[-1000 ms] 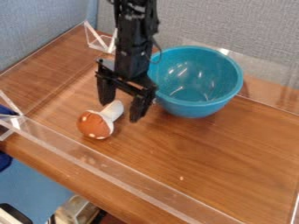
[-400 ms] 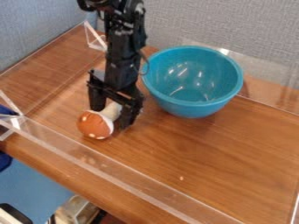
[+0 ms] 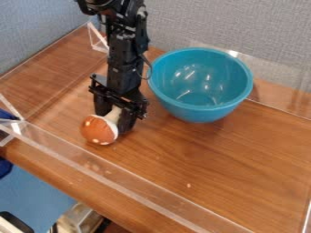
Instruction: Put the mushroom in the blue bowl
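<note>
The mushroom (image 3: 97,131) lies on its side on the wooden table (image 3: 195,168), its orange-brown cap toward the front left and its cream stem pointing back right. My gripper (image 3: 116,114) points straight down over it, its black fingers (image 3: 98,100) pressed in on either side of the stem, low at the table. The blue bowl (image 3: 209,109) stands upright just right of the gripper, and nothing shows inside it.
Low clear plastic walls (image 3: 145,193) run around the table's edges, front and back. A blue and white object (image 3: 7,123) pokes in at the left edge. A grey fabric wall stands behind the table.
My gripper came down and a little to the left over the mushroom. Its fingers, wide apart before, have drawn in around the stem. Mushroom and bowl stayed in place.
</note>
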Available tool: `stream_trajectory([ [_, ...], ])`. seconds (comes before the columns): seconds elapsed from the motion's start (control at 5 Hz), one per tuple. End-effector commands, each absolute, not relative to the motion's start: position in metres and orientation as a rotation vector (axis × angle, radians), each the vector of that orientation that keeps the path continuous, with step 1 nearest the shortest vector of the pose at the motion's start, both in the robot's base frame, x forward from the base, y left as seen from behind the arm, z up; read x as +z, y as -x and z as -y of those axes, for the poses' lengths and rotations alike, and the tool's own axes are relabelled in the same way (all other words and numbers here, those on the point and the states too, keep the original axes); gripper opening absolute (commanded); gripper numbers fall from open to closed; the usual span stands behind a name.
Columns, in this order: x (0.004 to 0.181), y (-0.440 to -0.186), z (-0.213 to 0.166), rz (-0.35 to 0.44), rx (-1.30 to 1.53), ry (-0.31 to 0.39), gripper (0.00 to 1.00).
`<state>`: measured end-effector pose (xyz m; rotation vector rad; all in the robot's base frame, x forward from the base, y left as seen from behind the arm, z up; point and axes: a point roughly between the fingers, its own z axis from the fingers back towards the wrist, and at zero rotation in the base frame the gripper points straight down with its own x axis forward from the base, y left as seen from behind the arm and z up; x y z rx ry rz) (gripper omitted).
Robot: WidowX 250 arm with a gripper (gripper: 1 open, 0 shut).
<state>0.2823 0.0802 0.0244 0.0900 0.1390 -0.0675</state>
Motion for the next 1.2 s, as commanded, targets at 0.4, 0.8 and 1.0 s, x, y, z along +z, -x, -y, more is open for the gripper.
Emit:
stream_trajectory([
  [0.4,0.0337,-0.2898,-0.0903,-0.086,-0.066,-0.079,0.00],
  [0.8,0.0370,-0.2909,-0.0900,-0.074,-0.076,-0.071,0.00],
  [1.0,0.0382,-0.2919,-0.0898,-0.069,-0.079,-0.068,0.00],
])
